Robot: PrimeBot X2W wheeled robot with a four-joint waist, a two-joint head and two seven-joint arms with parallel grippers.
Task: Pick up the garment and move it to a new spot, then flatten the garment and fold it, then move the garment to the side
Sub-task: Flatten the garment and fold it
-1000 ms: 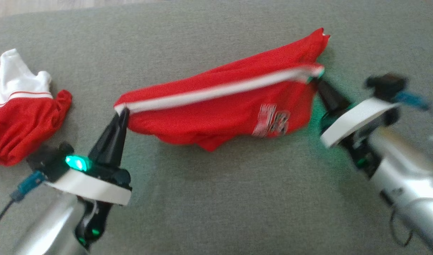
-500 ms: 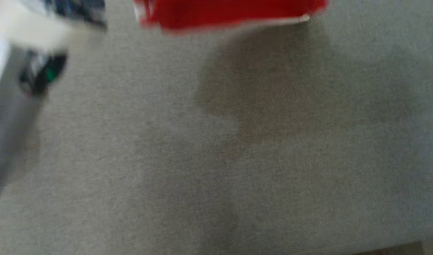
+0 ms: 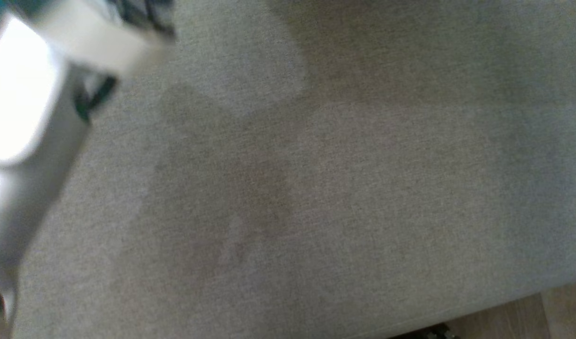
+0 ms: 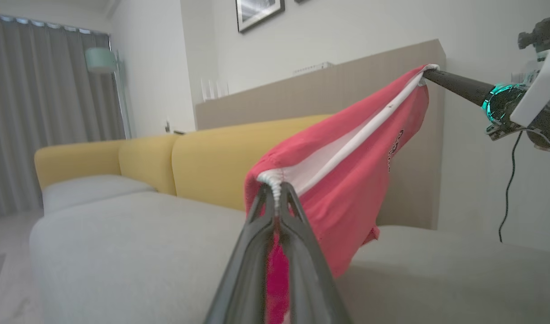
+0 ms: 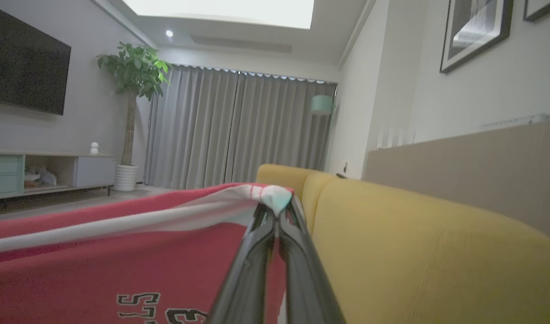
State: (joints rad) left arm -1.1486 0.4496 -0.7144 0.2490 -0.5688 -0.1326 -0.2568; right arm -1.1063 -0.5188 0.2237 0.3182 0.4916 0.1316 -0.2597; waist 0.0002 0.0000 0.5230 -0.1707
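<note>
Clamped shut on the white edge of the garment point(image 4: 346, 189) (one end each): left fingers point(image 4: 254, 243), right fingers point(image 5: 250, 270). Carry taut and level; lower both ends together.

The garment point(image 4: 346, 180) hangs in the air above the sofa seat point(image 4: 122, 252), stretched by its band between the two grippers. The left gripper point(image 4: 275, 193) is closed on one end of the band, and the right gripper point(image 4: 430, 72) on the other end. The cloth hangs down under the band.

Behind the seat stands the sofa back point(image 4: 212, 162). Behind that is a panel point(image 4: 324, 94), and above it a picture point(image 4: 259, 13) is on the wall. At the far end of the sofa there is a curtain point(image 4: 45, 117) with a lamp point(image 4: 100, 60) beside it.

In the head view the left forearm point(image 3: 33, 141) is at the upper left over the seat. A strip of floor point(image 3: 528, 315) lies at the lower right, past the seat's edge.
</note>
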